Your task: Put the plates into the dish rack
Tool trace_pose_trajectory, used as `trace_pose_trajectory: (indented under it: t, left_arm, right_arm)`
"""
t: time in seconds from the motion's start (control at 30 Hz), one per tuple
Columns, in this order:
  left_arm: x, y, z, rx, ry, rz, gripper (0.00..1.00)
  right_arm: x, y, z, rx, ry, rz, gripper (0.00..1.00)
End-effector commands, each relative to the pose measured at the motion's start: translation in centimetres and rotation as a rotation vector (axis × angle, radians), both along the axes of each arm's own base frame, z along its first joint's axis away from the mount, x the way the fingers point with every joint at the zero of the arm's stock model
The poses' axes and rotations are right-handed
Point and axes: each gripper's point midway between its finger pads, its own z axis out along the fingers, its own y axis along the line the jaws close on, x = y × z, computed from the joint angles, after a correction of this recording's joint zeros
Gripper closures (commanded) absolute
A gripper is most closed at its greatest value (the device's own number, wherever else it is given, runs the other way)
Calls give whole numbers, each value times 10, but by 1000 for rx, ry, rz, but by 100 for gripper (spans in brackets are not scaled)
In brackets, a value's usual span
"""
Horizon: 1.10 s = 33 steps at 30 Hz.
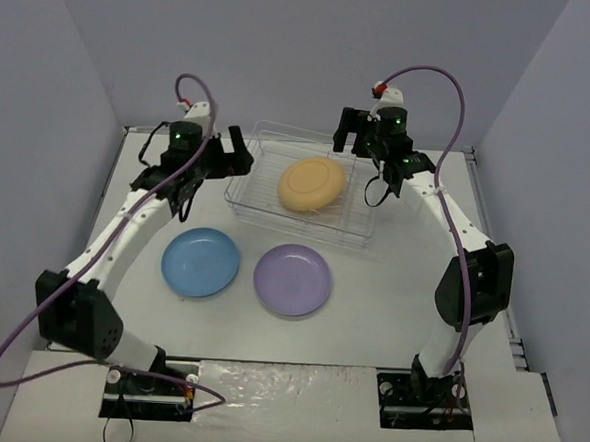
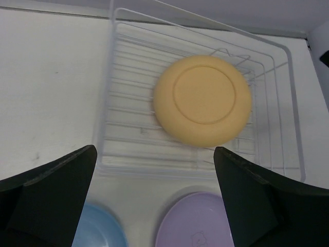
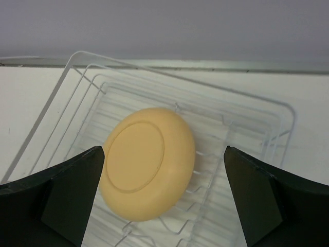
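Note:
The yellow-orange plate (image 1: 312, 185) leans bottom-up inside the wire dish rack (image 1: 355, 230) at the table's back middle. The light blue plate (image 1: 200, 261) and the lavender plate (image 1: 292, 279) lie flat on the table in front of the rack. My left gripper (image 1: 241, 150) is open and empty, just left of the rack. My right gripper (image 1: 351, 139) is open and empty above the rack's far right corner. The left wrist view shows the yellow plate (image 2: 203, 100), the rack (image 2: 110, 77), the lavender plate (image 2: 193, 221) and the blue plate (image 2: 97, 229). The right wrist view shows the yellow plate (image 3: 146, 162) in the rack (image 3: 61, 87).
Grey walls close the table in on the left, back and right. The white table (image 1: 390, 307) runs to a near edge where both arm bases are bolted. Purple cables loop over each arm.

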Motion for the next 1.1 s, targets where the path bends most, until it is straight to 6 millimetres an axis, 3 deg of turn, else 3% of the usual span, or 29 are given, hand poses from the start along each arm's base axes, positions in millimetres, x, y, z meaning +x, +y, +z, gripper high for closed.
trace_pose_trajectory:
  t: [0.0, 0.1, 0.13, 0.27, 0.47, 0.63, 1.07]
  left_arm:
    - [14, -62, 10, 6, -38, -229, 3]
    - [27, -104, 10, -60, -23, -345, 3]
    - [32, -110, -5, -50, 17, -352, 3]
    - [47, -130, -30, -10, 69, -355, 3]
    - [67, -128, -76, 29, 160, -286, 3]
    - [75, -128, -102, 39, 207, -256, 3]
    - [97, -111, -116, -98, 233, -192, 3]
  right_arm:
    - [-3, 20, 4, 195, 48, -4, 0]
    - [-3, 21, -15, 237, 99, -31, 0]
    - [-2, 21, -20, 251, 107, -36, 0]
    - [4, 18, -41, 301, 170, -56, 0]
    - [5, 27, -66, 329, 245, -8, 0]
    - [8, 23, -86, 341, 283, -40, 0]
    - [10, 31, -116, 384, 353, -33, 0]
